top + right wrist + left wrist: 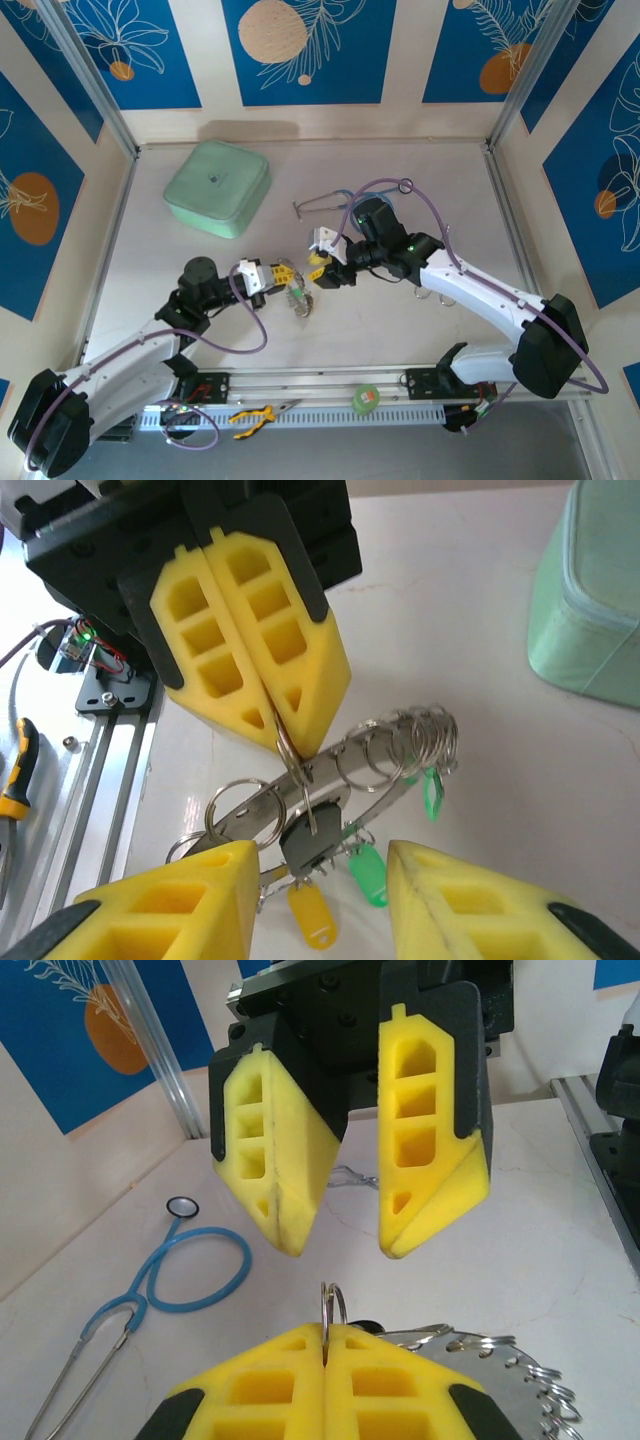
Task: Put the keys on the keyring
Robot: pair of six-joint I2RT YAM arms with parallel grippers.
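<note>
The left fingers (283,742) are pressed together on a small ring (333,1308), held up on edge above the bench (150,270); the black key (308,842) seems to hang from that ring, just below the fingertips; the right fingers (322,850) stand wide apart, one on each side of the key, gripping nothing; the keyring (262,812) hangs in the air from the left fingertips, between the two arms near the middle of the bench; it already carries a row of little silver rings, with green tags (366,872) and a yellow tag (310,917) hanging off it, so most of the stringing looks done; the black key is probably the piece left, though the small ring crosses the keyring's band and I cannot tell whether it is already looped on; what remains, by my reading, is to work that ring onto the band and let go.
</note>
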